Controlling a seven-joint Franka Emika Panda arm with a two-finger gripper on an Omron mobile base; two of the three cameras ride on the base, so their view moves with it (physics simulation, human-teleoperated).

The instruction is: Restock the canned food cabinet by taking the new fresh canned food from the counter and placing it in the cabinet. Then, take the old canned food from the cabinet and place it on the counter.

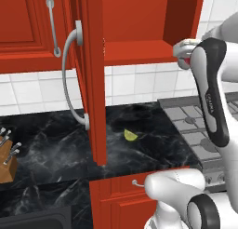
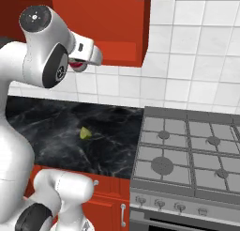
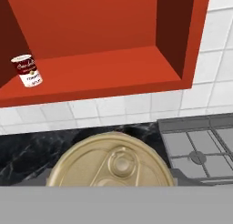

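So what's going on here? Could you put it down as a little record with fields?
gripper: raised near the cabinet's lower right, shut on the new can
new can: tan top close under the hand camera
old can: upright on the cabinet shelf, left side
cabinet: door swung open
counter: black marble, small yellow-green piece lying on it
stove: to the right of the counter
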